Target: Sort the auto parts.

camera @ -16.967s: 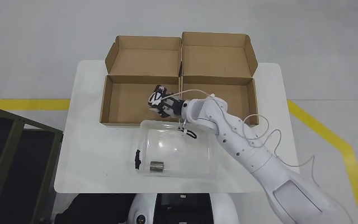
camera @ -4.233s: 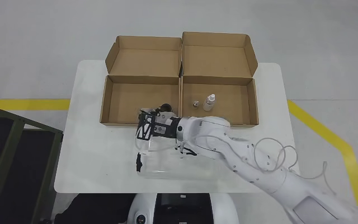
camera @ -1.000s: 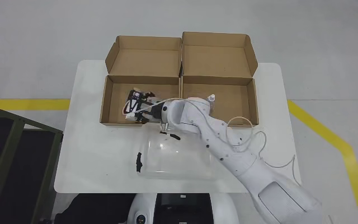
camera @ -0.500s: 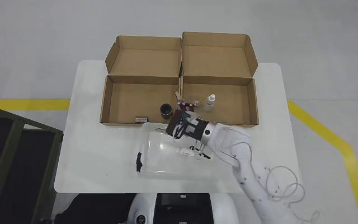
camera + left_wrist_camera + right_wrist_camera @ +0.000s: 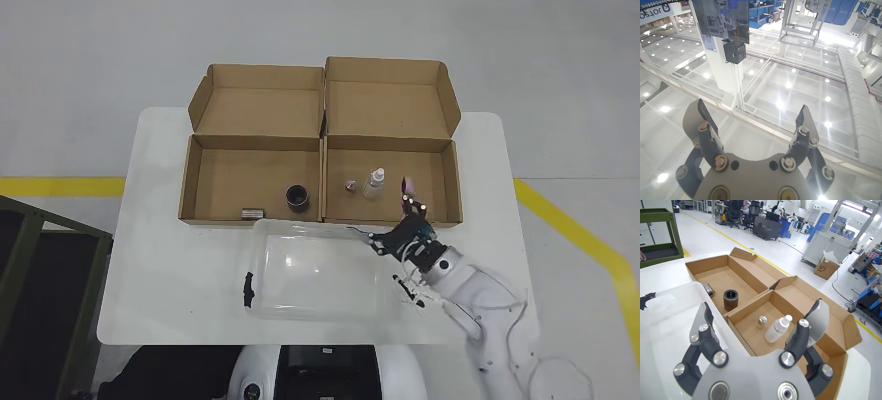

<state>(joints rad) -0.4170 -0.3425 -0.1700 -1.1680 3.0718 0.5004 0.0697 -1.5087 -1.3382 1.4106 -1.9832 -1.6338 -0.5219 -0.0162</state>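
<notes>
Fingers spread and empty on both arms.
Right gripper [image 5: 762, 308] hangs near the spray bottle [image 5: 778, 328]; left gripper [image 5: 752, 106] faces the ceiling [image 5: 791, 75].

Workshop floor around the work surface
A white table [image 5: 150, 260] stands on grey floor; yellow floor tape [image 5: 60, 186] runs away from it at 9 and 3 o'clock, and a green shelf cart [image 5: 50, 300] sits at 8 o'clock.

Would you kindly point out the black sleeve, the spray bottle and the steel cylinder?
Black sleeve [image 5: 731, 303]: right wrist view, outer wall.
Spray bottle [image 5: 776, 330]: right wrist view, clear body.
Steel cylinder [image 5: 708, 289]: right wrist view, curved side.
</notes>
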